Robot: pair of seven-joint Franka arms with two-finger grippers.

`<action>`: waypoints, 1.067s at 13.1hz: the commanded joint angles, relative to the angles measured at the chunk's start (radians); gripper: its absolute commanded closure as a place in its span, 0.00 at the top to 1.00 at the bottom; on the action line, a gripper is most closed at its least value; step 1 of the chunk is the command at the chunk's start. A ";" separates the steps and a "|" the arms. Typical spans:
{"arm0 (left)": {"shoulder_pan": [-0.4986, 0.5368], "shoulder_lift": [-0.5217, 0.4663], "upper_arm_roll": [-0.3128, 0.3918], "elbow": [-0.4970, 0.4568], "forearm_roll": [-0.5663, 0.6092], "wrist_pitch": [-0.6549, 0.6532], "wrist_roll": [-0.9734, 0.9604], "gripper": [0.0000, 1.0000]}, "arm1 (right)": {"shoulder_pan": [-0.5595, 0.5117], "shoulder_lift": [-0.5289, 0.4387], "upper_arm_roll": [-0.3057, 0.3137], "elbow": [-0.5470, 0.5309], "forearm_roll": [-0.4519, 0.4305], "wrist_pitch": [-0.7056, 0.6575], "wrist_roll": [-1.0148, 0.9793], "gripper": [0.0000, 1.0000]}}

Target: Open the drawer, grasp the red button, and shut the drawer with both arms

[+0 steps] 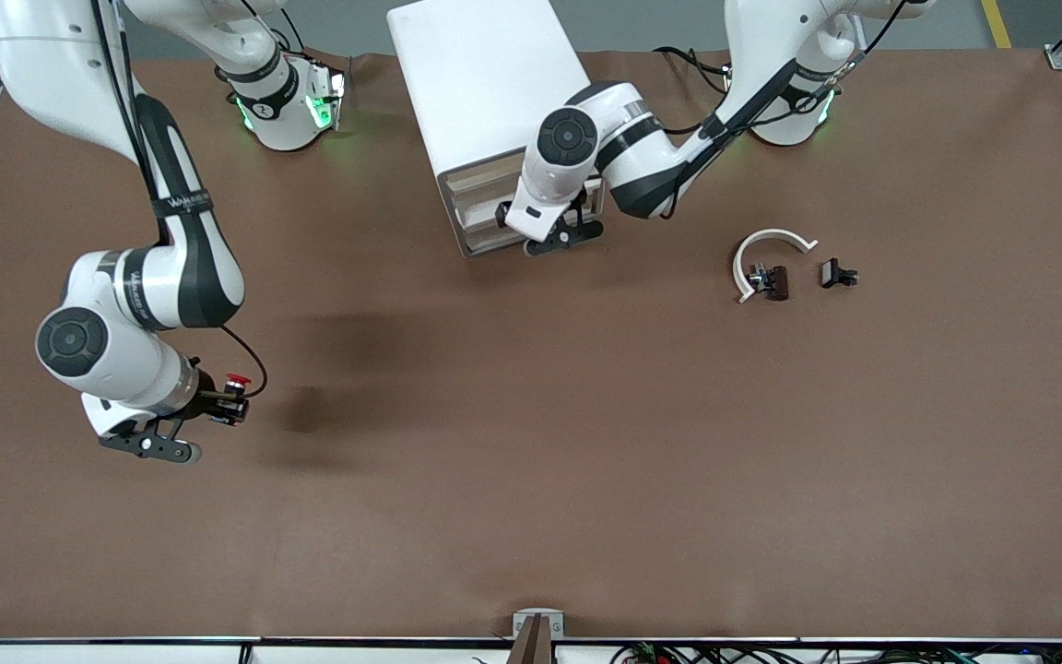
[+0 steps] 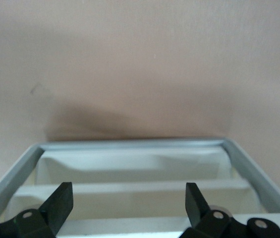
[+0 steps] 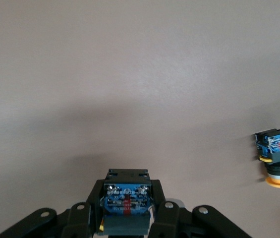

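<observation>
Button with the red cap sits clamped in your right pincer, up in the air over the bare brown tabletop toward the right arm's end. In the right wrist view you see its blue and black body pinched between the two black fingers, which are closed tight on it.

Your left pincer hangs at the front of the white drawer cabinet, which stands between the two arm bases. Its two fingers are spread wide and hold nothing; the left wrist view looks down past them at the cabinet's grey-framed front with pale drawer fronts stacked inside it.

You can count two arms and one cabinet. A second button, this one with an orange-yellow cap, shows only in the right wrist view, lying on its side on the tabletop. Toward the left arm's end lie three loose pieces: one white curved band, one small dark part touching it, and one more dark part just beside them.
</observation>
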 commanded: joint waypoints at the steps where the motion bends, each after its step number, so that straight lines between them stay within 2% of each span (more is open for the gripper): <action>1: 0.008 -0.001 -0.038 -0.003 -0.001 -0.024 -0.034 1.00 | -0.047 0.045 0.021 0.000 -0.019 0.037 -0.012 0.00; 6: 0.008 -0.001 -0.057 0.007 -0.063 -0.031 -0.057 1.00 | -0.081 0.085 0.021 0.001 -0.019 0.057 -0.095 0.00; 8: 0.032 -0.004 -0.052 0.039 -0.065 -0.091 -0.064 1.00 | -0.111 0.100 0.023 0.000 -0.016 0.080 -0.204 0.00; 11: 0.136 -0.004 -0.044 0.102 -0.030 -0.114 -0.035 1.00 | -0.144 0.102 0.024 -0.016 -0.010 0.105 -0.296 0.00; 14: 0.273 -0.010 -0.044 0.148 0.114 -0.114 -0.021 1.00 | -0.141 0.090 0.026 -0.135 -0.010 0.262 -0.308 0.00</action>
